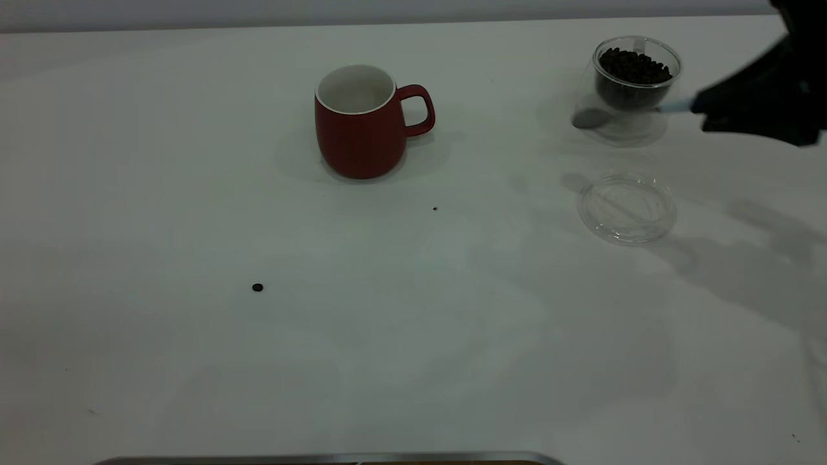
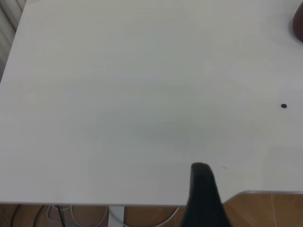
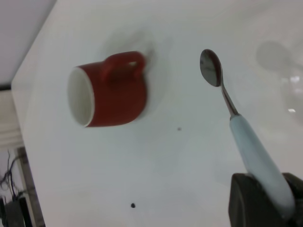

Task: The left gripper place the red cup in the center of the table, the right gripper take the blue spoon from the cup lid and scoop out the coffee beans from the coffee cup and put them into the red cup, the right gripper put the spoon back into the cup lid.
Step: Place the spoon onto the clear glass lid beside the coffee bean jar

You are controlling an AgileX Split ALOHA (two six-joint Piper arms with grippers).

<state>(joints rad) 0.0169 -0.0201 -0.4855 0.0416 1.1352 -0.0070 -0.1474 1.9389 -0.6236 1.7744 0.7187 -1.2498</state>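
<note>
Exterior view: my right gripper (image 1: 704,111) clamps the spoon (image 1: 591,118) in front of the glass cup (image 1: 636,74); lid (image 1: 627,208) empty; left gripper's (image 2: 201,176) fingers, I cannot tell.

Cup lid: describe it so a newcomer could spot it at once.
On the white table, look right of the red cup, to the glass coffee cup full of beans. The cup lid lies flat just in front of it: a clear, shallow, empty disc.
</note>
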